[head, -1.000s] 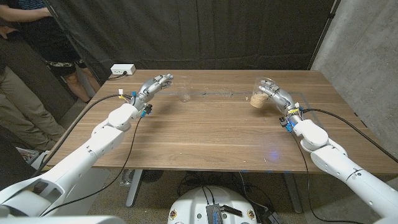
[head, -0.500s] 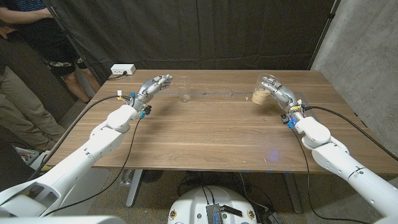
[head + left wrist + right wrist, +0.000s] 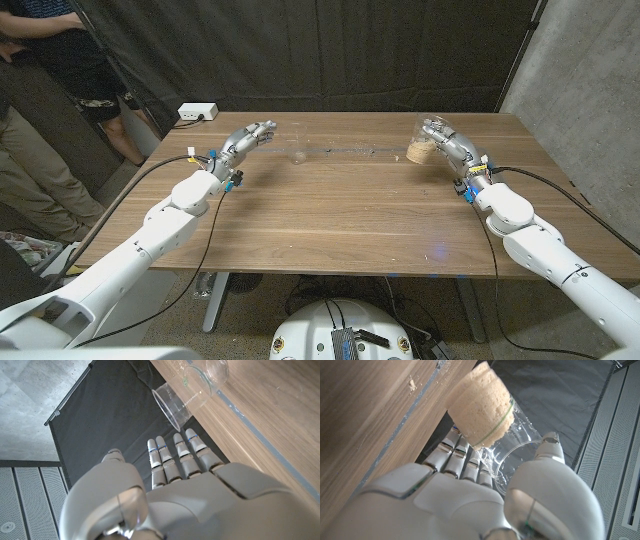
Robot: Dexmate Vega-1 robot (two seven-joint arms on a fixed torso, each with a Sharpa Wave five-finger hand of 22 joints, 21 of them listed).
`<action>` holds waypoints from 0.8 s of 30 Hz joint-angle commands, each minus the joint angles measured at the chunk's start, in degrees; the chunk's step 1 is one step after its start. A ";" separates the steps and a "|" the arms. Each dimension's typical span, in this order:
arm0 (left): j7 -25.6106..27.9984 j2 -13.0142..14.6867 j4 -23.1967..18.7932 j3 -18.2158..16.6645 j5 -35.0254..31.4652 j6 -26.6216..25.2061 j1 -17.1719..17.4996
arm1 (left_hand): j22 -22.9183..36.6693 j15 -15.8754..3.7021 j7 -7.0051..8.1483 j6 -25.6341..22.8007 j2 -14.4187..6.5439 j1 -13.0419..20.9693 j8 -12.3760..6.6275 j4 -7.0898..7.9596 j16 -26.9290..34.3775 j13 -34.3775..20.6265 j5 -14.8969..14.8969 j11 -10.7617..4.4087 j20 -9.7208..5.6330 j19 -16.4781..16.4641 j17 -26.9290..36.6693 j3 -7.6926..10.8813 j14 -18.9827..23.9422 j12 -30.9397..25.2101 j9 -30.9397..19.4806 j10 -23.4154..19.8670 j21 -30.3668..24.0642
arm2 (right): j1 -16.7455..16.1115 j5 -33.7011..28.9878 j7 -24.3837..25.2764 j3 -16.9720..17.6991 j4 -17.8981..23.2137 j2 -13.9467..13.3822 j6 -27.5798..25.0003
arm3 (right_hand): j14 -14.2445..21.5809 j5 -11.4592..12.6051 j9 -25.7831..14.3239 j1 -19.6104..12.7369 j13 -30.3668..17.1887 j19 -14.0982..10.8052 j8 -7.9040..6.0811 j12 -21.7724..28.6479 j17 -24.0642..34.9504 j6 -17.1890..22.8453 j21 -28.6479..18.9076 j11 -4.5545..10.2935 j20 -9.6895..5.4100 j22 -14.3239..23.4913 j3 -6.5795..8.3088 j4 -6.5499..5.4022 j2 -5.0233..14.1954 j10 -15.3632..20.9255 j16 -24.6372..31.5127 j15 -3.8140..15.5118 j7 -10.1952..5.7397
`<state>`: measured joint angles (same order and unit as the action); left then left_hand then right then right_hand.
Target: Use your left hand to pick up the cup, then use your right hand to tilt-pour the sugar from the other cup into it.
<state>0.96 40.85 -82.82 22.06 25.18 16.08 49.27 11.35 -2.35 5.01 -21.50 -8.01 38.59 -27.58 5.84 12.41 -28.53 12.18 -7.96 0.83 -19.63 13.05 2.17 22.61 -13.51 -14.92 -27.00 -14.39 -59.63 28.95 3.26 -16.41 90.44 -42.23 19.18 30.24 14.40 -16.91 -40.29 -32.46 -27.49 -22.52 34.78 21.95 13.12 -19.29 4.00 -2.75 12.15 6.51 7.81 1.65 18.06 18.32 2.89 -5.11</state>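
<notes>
An empty clear cup [image 3: 297,152] stands on the wooden table [image 3: 340,215] at the back, left of the middle. My left hand [image 3: 250,137] hovers a short way to its left with fingers stretched out toward it, holding nothing. The left wrist view has that cup [image 3: 184,396] just beyond the fingertips [image 3: 175,442] of the hand [image 3: 200,492]. My right hand [image 3: 447,145] grips a second clear cup [image 3: 421,147] with brown sugar in its bottom, at the back right. Close up, the sugar cup [image 3: 482,407] sits in the hand [image 3: 445,505], its base well above the tabletop.
A strip of blue tape [image 3: 345,151] with scattered sugar grains runs along the table between the cups. A white power strip [image 3: 197,113] lies at the back left corner. People [image 3: 50,70] stand beyond the table's left side. A black curtain hangs behind.
My right hand has drawn the sugar cup slightly back and to the right and set it more upright. The left hand and the empty cup have not moved.
</notes>
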 commanded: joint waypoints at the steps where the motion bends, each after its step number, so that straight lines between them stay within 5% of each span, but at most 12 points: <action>1: -0.91 -0.07 1.74 -0.12 0.54 1.49 -0.20 | 0.05 -6.66 -0.08 -0.16 0.22 -0.06 0.16 0.20 0.09 -0.33 0.00 0.05 -0.13 -0.41 0.13 0.39 0.55 -0.06 -0.02 -0.24 0.15 | 1.11 -0.72 0.40 -0.62 0.11 0.67 -0.61 | 0.64 -0.16 -0.35 -0.15 -0.31 -0.11 -0.61 0.39 0.43 0.60 -0.11 0.27 -5.37 0.22 0.27 -0.19 0.77 0.50 0.41 10.14 -0.22; 17: -2.28 0.66 4.49 0.64 -1.98 3.34 -2.26 | 0.02 -6.77 0.27 0.06 0.98 0.54 0.27 -0.40 -0.02 -0.35 0.02 -0.18 -0.14 -0.50 0.03 0.40 0.49 0.04 -0.01 -0.07 0.17 | 0.92 -0.89 1.29 0.07 0.96 -0.03 -1.92 | 1.04 -0.74 -0.50 -0.26 -0.83 -0.10 -0.82 0.87 0.89 1.02 -0.06 0.10 -5.33 0.21 0.37 -0.21 1.01 0.60 0.34 10.13 -0.24; 24: -3.19 2.36 4.15 0.77 -3.57 3.72 -2.72 | -0.01 -6.24 0.24 3.10 3.38 0.48 1.52 -0.98 -0.51 -0.36 0.15 -0.12 0.30 -0.37 -0.02 -0.64 -0.91 0.89 0.00 2.01 0.32 | 0.78 -1.06 1.72 0.23 0.79 0.09 -1.87 | 1.17 -1.03 -0.57 -0.08 -1.07 -0.07 -1.03 1.11 1.10 1.50 -0.02 0.15 -5.35 0.21 0.33 -0.33 1.07 0.68 0.27 10.10 -0.27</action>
<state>-0.93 41.41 -78.99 22.53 23.45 19.02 47.44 11.18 -2.56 5.31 -19.32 -5.87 39.18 -26.44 4.96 12.13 -28.84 12.18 -8.16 1.04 -19.83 13.06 2.07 22.35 -13.06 -14.92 -25.87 -14.17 -58.66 28.12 4.29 -16.58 91.11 -42.03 17.71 30.84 13.74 -17.17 -40.24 -33.34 -27.49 -23.04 35.41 22.74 13.88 -19.30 3.93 -2.75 12.15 6.73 7.58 2.30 18.36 18.29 2.89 -5.27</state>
